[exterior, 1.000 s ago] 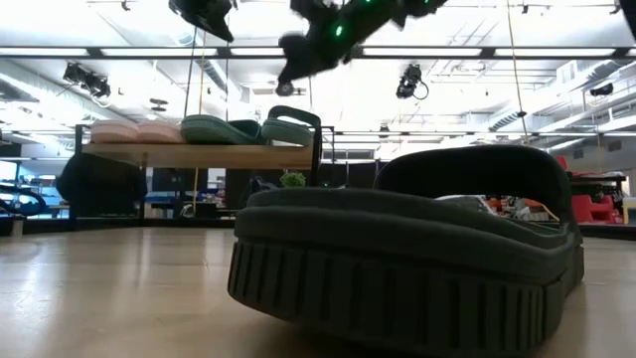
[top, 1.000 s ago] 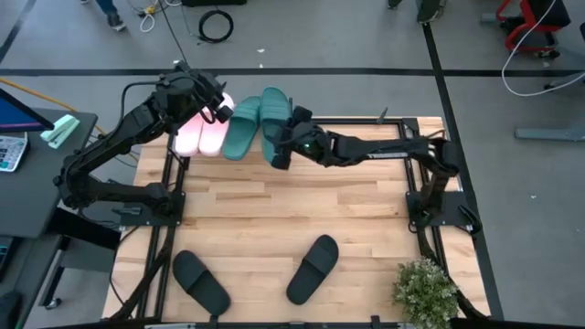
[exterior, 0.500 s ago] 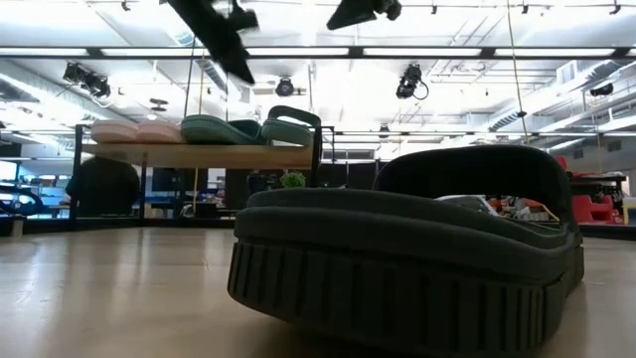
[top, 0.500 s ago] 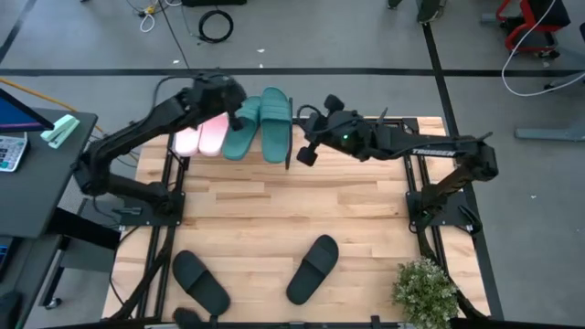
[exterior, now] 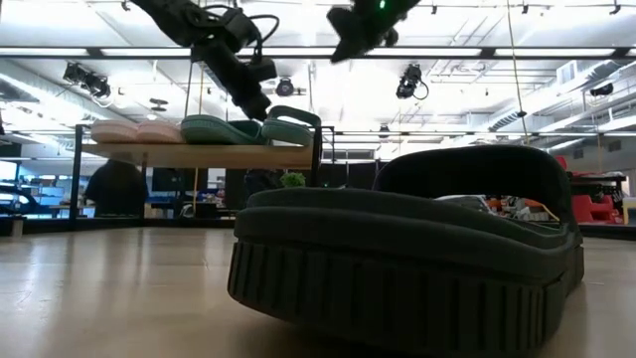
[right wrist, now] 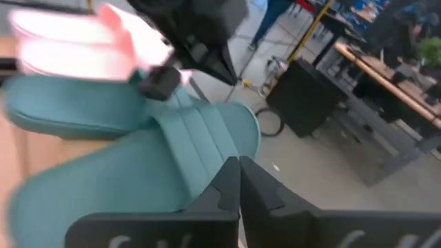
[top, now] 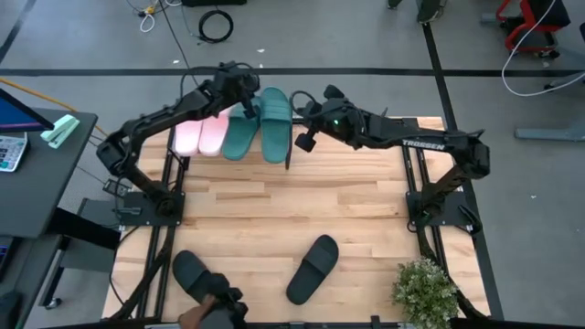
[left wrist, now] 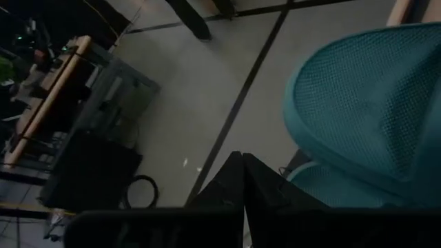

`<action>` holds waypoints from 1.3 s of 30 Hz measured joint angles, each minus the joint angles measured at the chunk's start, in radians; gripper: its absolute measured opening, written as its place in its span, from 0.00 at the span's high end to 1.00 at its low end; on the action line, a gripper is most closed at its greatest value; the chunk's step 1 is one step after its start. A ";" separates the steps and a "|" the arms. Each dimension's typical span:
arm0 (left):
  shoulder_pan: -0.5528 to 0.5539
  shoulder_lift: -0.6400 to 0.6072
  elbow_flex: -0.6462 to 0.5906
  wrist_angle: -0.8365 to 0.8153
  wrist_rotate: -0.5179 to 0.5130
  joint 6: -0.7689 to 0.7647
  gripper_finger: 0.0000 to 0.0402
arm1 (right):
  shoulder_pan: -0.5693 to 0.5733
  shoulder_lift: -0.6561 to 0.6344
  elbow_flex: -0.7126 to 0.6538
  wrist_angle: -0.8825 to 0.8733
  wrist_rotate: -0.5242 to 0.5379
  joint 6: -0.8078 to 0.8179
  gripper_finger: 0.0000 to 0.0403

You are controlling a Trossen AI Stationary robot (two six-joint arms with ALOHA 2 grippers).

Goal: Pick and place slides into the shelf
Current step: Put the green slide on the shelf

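Two pale pink slides (top: 203, 137) and two teal slides (top: 239, 132) (top: 275, 123) lie side by side on the shelf (exterior: 199, 155) at the table's far edge. Two black slides (top: 201, 279) (top: 313, 268) lie soles down on the tabletop near its front edge; one fills the low view (exterior: 407, 249). My left gripper (top: 249, 108) (exterior: 260, 107) is shut, its tips just above the far ends of the teal slides. My right gripper (top: 298, 117) (exterior: 343, 45) is shut and hangs in the air to the right of the right teal slide (right wrist: 138, 179), holding nothing. My left gripper comes slanting down from the left, its shut fingers (left wrist: 241, 179) close beside the teal slide (left wrist: 372, 103). I cannot tell whether they touch it.
A potted plant (top: 425, 292) stands at the table's near right corner. Something dark (top: 218, 306) reaches in at the near edge next to the left black slide. Bare wooden tabletop (top: 292, 210) lies between the shelf and the black slides.
My right gripper has drawn back from the right teal slide, up and toward the table's right edge, and has shut with nothing in it. My left gripper has swung from above the pink slides rightward and down toward the teal slides. The slides on the shelf have stayed put.
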 joint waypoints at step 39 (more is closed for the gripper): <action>0.001 0.115 0.003 -0.055 0.161 -0.080 1.00 | -0.205 0.227 0.000 0.322 -0.540 0.095 1.00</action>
